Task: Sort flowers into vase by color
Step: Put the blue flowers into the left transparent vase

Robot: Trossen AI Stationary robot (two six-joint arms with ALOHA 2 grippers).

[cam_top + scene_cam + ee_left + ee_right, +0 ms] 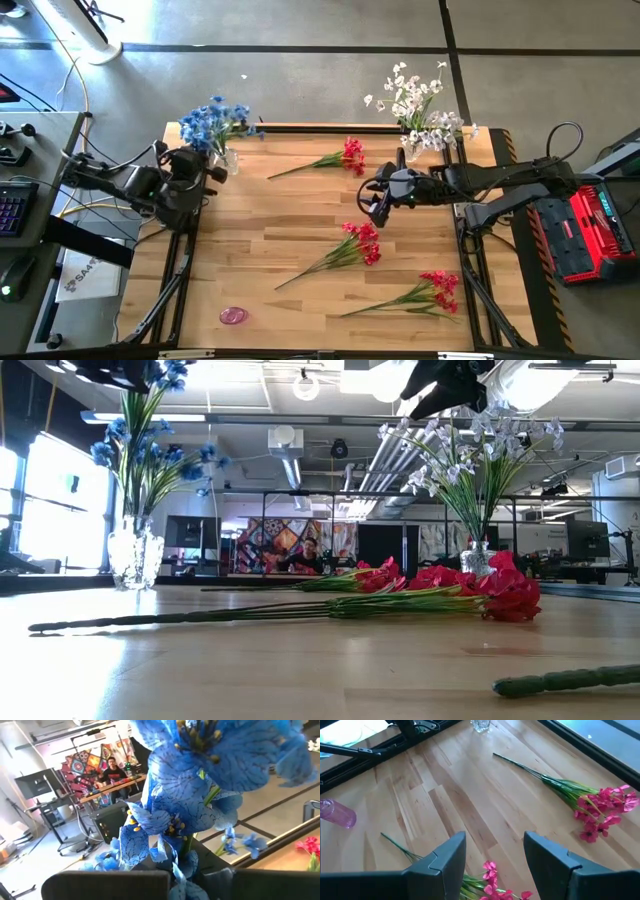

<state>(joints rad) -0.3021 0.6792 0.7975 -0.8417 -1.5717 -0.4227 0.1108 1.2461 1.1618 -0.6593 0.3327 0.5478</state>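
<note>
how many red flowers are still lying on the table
3. One red spray lies near the far edge, one mid-table below the right gripper, and one near the front right corner. None looks hidden.

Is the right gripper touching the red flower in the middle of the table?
Apart. In the right wrist view the right gripper has open fingers above the wood, and the middle red flower lies below them on the table with a clear gap.

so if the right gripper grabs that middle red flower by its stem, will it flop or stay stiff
The middle red flower has a long thin stem with blossoms bunched at one end, so it would likely droop blossom-first. It looks light, probably sliding easily on the wooden table. The open right gripper hovers above it.
</note>
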